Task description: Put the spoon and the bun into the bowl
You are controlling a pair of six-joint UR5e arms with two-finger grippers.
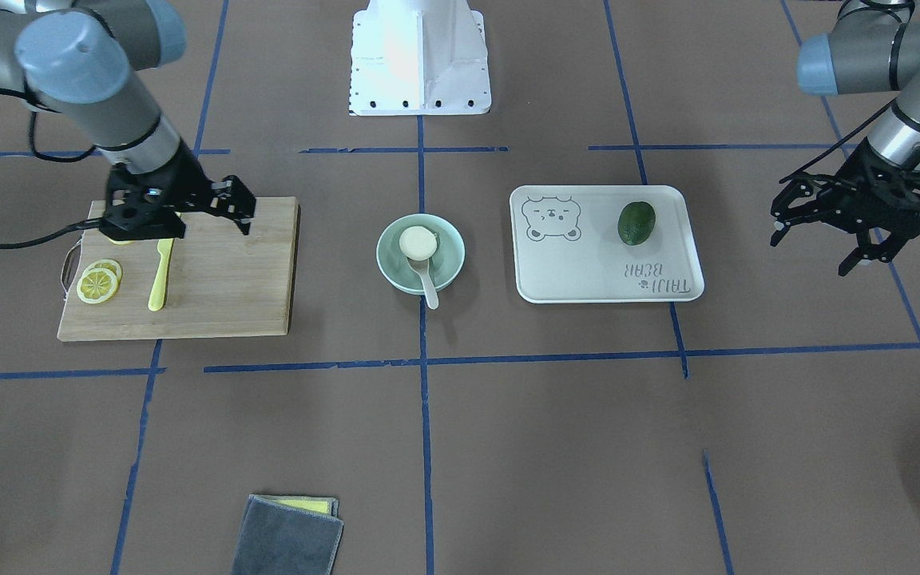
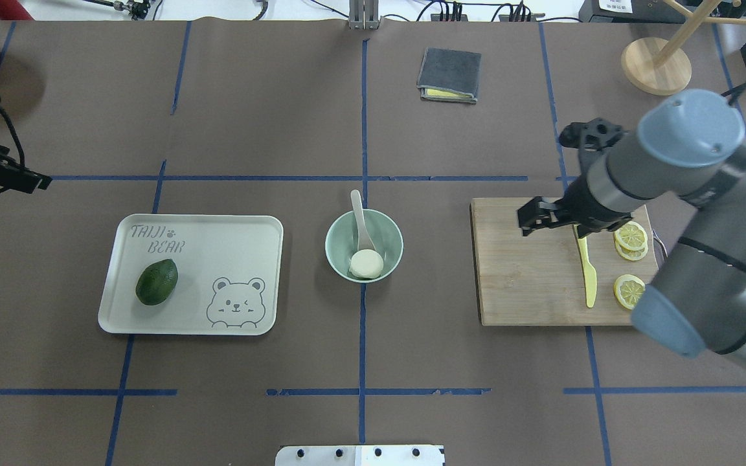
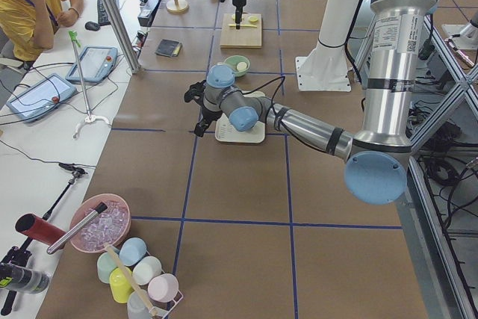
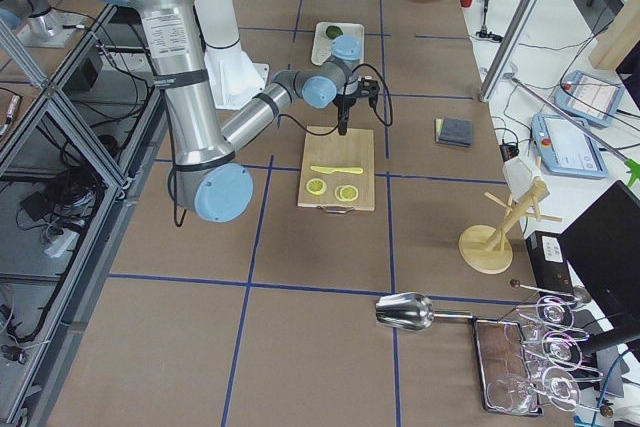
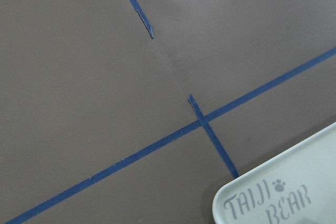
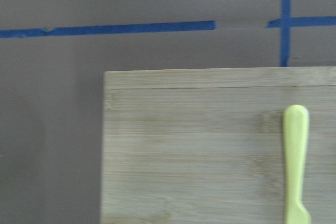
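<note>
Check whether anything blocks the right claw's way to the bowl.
Nothing visible does: only table surface lies between the right claw over the board and the bowl. The bun and spoon already lie in the bowl.

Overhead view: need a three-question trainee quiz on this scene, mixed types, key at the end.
1. True or false: the bun lies inside the bowl.
2. What sits on the tray? A) lemon slices B) an avocado C) a yellow knife
3. Which pincer hangs over the cutting board?

Key: 1 true; 2 B; 3 the right pincer.
</note>
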